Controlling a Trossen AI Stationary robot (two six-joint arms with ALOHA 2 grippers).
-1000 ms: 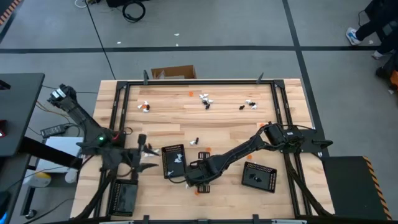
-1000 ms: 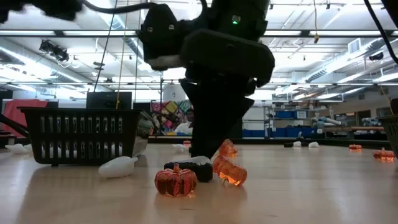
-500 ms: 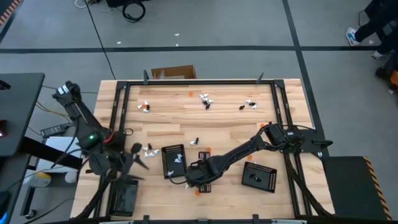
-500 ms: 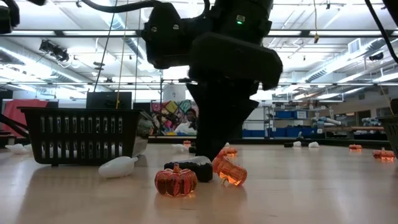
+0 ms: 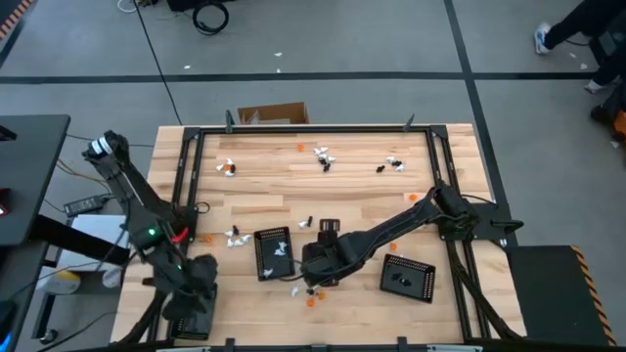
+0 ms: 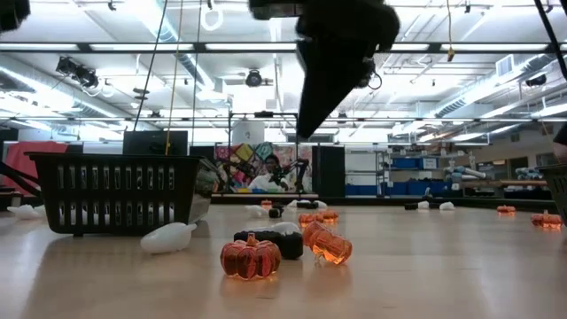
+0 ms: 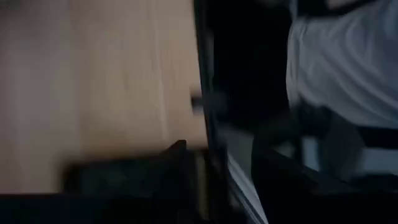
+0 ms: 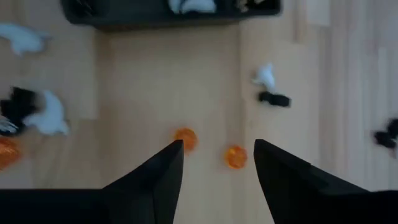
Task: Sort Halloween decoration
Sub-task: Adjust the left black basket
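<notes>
Now the right gripper (image 8: 214,163), fingers apart and empty, is lifting clear of the tabletop (image 5: 352,196), leaving two translucent orange plastic pumpkins (image 8: 185,138) unsorted just below it; left gripper (image 5: 201,279) is about half open, though whether its fingers are moving cannot be told.

left wrist view smeared by blur, left end effector (image 5: 199,281) about half open, any finger motion unreadable, far pieces (image 5: 324,156) too small to identify

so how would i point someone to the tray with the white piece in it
On the wooden table, look along the near edge between the two arms. The tray sits beside the right gripper, nearer the left arm, with a white piece inside. The other tray on the wood holds only a black piece.
</notes>
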